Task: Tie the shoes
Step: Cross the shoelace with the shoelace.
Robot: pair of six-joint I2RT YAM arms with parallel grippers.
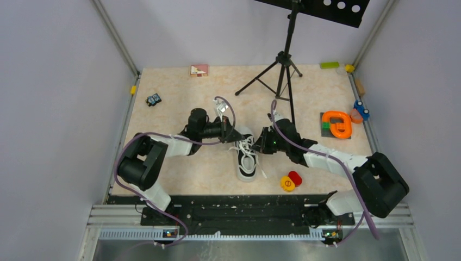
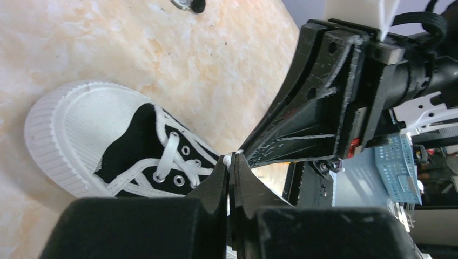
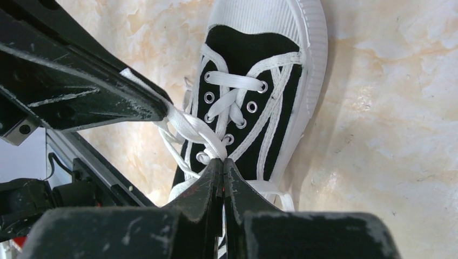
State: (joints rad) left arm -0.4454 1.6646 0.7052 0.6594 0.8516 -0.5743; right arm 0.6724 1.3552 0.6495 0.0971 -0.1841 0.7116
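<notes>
My left gripper [image 1: 237, 134] and right gripper [image 1: 258, 143] each clench a white lace [image 3: 189, 124] over the sneaker [image 1: 247, 163], tips close together; open table [image 1: 185, 174] left, tripod [image 1: 282, 70] close far-right.

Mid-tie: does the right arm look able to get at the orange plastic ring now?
Probably not: the right claw is shut on the white lace of the black sneaker, so it must let go first, and a black tripod leg stands near the path to the orange plastic ring.
</notes>
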